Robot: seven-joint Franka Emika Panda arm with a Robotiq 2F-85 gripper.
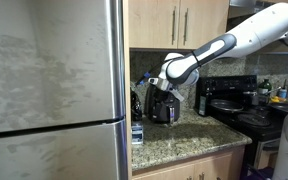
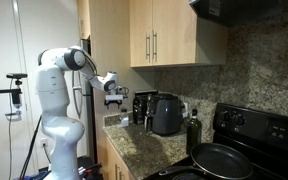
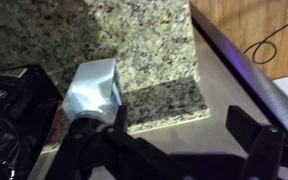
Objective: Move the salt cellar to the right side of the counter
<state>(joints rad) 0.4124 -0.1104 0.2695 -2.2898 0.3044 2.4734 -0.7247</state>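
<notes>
The salt cellar (image 1: 137, 132) stands upright, long axis vertical, at the side end of the granite bench (image 1: 189, 138), just beside the refrigerator (image 1: 49, 90) and in front of the black air fryer (image 1: 165, 105). What it holds does not show. The gripper (image 1: 154, 88) hangs above it, and in the wrist view the jaws are spread wide and hold nothing.

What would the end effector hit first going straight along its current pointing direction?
The end effector would likely meet bare counter near its edge, beside the salt cellar; depth is unclear.
</notes>
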